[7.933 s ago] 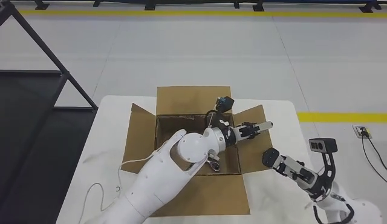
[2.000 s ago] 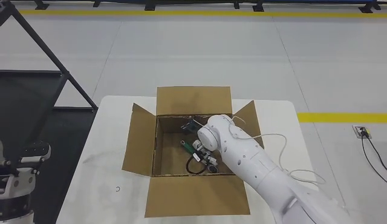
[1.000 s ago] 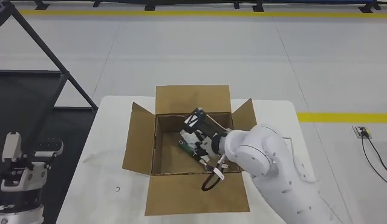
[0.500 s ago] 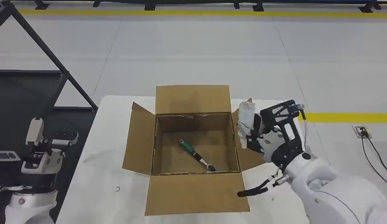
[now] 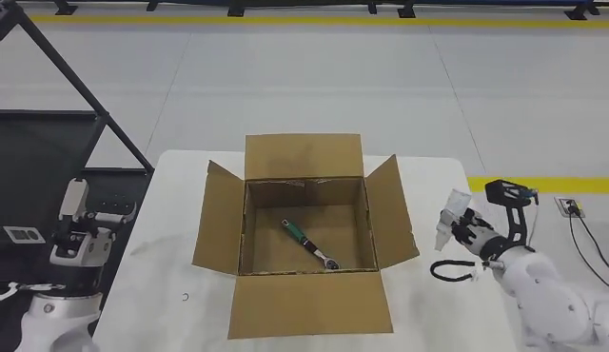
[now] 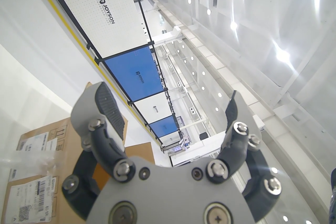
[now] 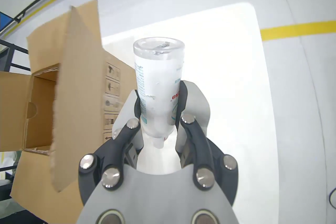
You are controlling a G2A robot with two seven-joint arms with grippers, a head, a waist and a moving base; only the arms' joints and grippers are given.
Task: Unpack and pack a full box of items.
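An open cardboard box (image 5: 221, 230) stands mid-table with its flaps spread, and a green-handled ratchet wrench (image 5: 306, 243) lies on its floor. To the right of the box, over the white table (image 5: 433, 304), my right gripper (image 5: 455, 224) is shut on a clear white-labelled bottle (image 7: 157, 83), (image 5: 447, 219). The bottle's flat base points away from the wrist. My left gripper (image 6: 168, 101) is open with nothing between its fingers; it points up at the ceiling, off the table's left side (image 5: 84, 233).
A black cable loop (image 5: 449, 270) hangs from the right arm, by its gripper. The box's right flap (image 7: 76, 93) rises close beside the held bottle. A small dark ring (image 5: 185, 297) lies on the table's left part.
The right arm has carried the bottle from beside the box's right flap out to the table's right side. The left arm has risen a little at the left edge.
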